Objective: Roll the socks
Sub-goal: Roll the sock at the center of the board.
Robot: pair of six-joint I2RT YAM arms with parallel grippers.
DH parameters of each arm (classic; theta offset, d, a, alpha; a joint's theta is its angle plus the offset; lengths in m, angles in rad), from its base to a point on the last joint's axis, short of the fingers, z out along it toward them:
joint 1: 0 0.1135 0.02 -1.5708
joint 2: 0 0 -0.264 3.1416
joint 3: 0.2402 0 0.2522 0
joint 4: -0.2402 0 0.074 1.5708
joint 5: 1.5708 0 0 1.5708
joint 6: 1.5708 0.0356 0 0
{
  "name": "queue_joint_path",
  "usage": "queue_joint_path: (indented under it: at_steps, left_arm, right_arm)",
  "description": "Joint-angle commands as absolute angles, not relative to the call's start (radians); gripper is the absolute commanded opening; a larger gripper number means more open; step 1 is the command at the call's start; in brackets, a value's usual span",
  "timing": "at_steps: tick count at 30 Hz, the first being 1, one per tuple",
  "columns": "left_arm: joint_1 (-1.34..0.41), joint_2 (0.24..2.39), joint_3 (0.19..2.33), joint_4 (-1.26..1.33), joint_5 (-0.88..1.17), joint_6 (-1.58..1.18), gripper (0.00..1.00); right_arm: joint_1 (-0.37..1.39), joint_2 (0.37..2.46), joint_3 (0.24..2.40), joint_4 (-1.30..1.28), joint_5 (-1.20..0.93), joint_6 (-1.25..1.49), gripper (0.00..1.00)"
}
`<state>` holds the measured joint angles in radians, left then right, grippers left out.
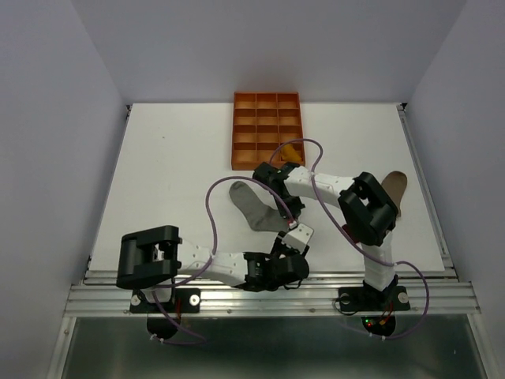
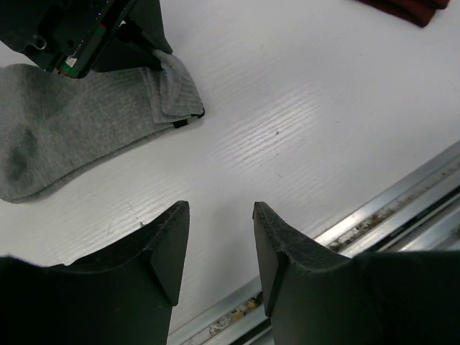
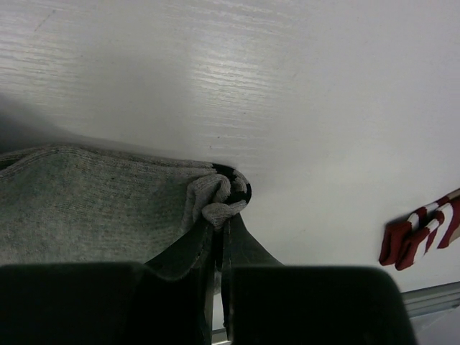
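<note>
item: grey sock (image 1: 254, 207), flat at centre of the top view. right gripper (image 3: 221, 221): clamped on its striped cuff, lower middle of the wrist view. left gripper (image 2: 219, 237): jaws parted, holding nothing, over bare table (image 2: 302, 129). handling note: i'd curl the cuff toward the toe under a firm pinch, with the left pinning the fabric for a snug roll.

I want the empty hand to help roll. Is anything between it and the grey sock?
Nothing visible. Only bare white table lies between the open left gripper and the soft grey sock with the striped cuff. The right gripper is shut on that cuff.
</note>
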<state>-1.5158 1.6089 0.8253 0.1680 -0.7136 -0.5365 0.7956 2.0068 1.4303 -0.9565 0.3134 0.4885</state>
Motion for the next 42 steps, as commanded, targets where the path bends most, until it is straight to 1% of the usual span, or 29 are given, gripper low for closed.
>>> queue_joint_path:
  at_steps: [1,5,10,15,24,27,28,30,33,36,37,38,39,40,41,42]
  left_arm:
    - [-1.497,1.650,0.861,0.204,-0.833,-0.500,0.52]
    - [-1.442,1.692,0.870,0.199,-0.813,-0.540,0.52]
    - [-1.408,1.744,0.899,0.245,-0.798,-0.482,0.53]
    - [-1.338,1.729,0.861,0.331,-0.686,-0.468,0.54]
    - [-1.272,1.759,0.862,0.350,-0.634,-0.457,0.54]
    - [-1.253,1.773,0.865,0.342,-0.611,-0.466,0.49]
    - [-1.247,1.773,0.862,0.342,-0.589,-0.463,0.46]
    - [-1.247,1.773,0.861,0.344,-0.581,-0.454,0.45]
    - [-1.230,1.792,0.873,0.293,-0.594,-0.483,0.36]
    - [-1.197,1.821,0.885,0.235,-0.581,-0.518,0.36]
    - [-1.190,1.822,0.879,0.227,-0.580,-0.525,0.32]
    - [-1.183,1.818,0.874,0.229,-0.569,-0.528,0.26]
    - [-1.177,1.813,0.873,0.229,-0.565,-0.528,0.15]
    - [-1.167,1.803,0.865,0.233,-0.561,-0.528,0.00]
    - [-1.163,1.799,0.861,0.235,-0.551,-0.528,0.00]
    - [-1.158,1.798,0.858,0.235,-0.545,-0.532,0.00]
  right_arm:
    - [0.799,2.068,1.370,-0.778,0.066,0.529,0.02]
    - [0.799,2.066,1.347,-0.765,0.029,0.532,0.02]
    - [0.799,2.079,1.341,-0.758,0.008,0.538,0.02]
    - [0.790,2.088,1.341,-0.758,-0.012,0.537,0.02]
    - [0.781,2.095,1.336,-0.749,-0.043,0.537,0.02]
    - [0.772,2.091,1.330,-0.746,-0.048,0.538,0.02]
    - [0.772,2.089,1.327,-0.742,-0.051,0.540,0.02]
    - [0.761,2.086,1.325,-0.744,-0.049,0.541,0.03]
    - [0.761,2.072,1.321,-0.738,-0.055,0.543,0.03]
    - [0.761,2.052,1.309,-0.732,-0.055,0.546,0.03]
    - [0.761,2.051,1.307,-0.732,-0.054,0.548,0.04]
    - [0.761,2.046,1.302,-0.729,-0.055,0.549,0.05]
    - [0.761,2.043,1.299,-0.726,-0.054,0.551,0.08]
    - [0.761,2.040,1.296,-0.724,-0.052,0.557,0.10]
    - [0.752,2.028,1.295,-0.723,-0.042,0.561,0.17]
    - [0.752,2.020,1.293,-0.719,-0.040,0.563,0.20]
